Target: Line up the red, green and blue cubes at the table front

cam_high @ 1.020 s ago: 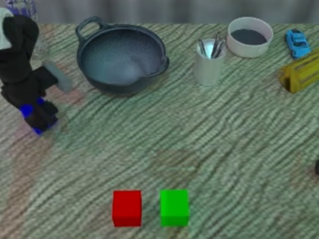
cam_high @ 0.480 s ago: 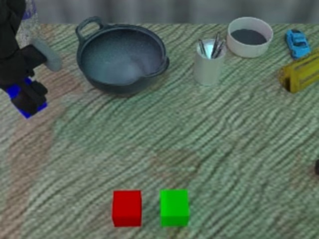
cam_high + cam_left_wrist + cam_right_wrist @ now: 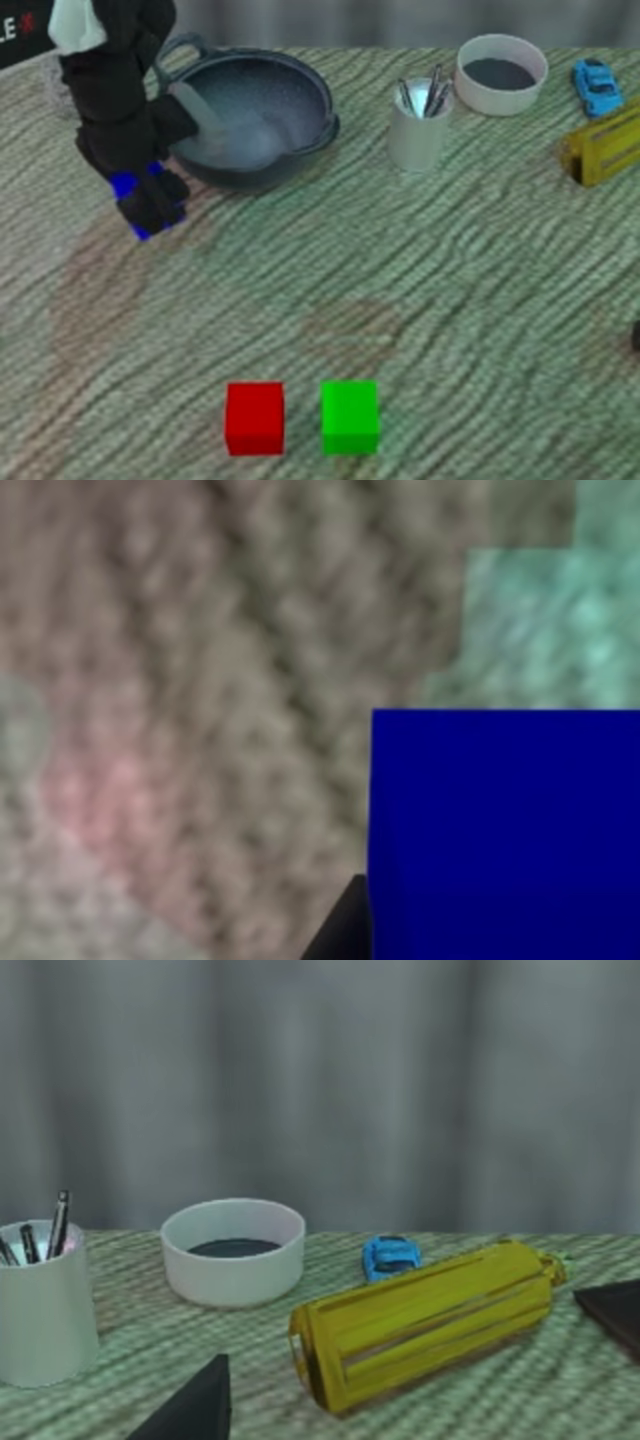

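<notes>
Left pincer [image 3: 150,205] clamped on blue cube [image 3: 128,187], above bench [image 3: 450,300] rear-left beside the pan [image 3: 245,115]. Red cube [image 3: 254,418] and green cube [image 3: 349,416] sit front. Carry it level, set it right of green, same gap. Right pincer: empty
</notes>
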Tool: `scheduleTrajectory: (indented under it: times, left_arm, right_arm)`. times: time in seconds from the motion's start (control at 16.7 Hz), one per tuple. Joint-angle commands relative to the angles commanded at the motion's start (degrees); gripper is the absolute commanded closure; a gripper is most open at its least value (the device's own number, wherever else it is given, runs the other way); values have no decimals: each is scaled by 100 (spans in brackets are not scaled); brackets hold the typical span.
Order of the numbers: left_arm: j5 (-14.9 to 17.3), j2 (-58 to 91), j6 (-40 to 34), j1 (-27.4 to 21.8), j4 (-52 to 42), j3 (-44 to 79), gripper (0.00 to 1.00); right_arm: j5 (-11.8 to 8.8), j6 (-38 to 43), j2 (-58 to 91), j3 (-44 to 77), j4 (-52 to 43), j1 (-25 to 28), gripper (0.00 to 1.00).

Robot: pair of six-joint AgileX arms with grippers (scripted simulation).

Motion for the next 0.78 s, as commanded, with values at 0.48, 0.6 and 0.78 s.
scheduleTrajectory:
  times: [0.48, 0.6, 0.78]
  left_arm:
    - [13, 61, -812, -3485, -285, 315, 100]
    - [4, 26, -977, -4038, -309, 357, 100]
    - [-9, -23, -1105, -4408, -314, 379, 100]
  right_arm:
    - [0, 0, 0, 0, 0, 0, 0]
    - [0, 0, 0, 0, 0, 0, 0]
    - [0, 0, 0, 0, 0, 0, 0]
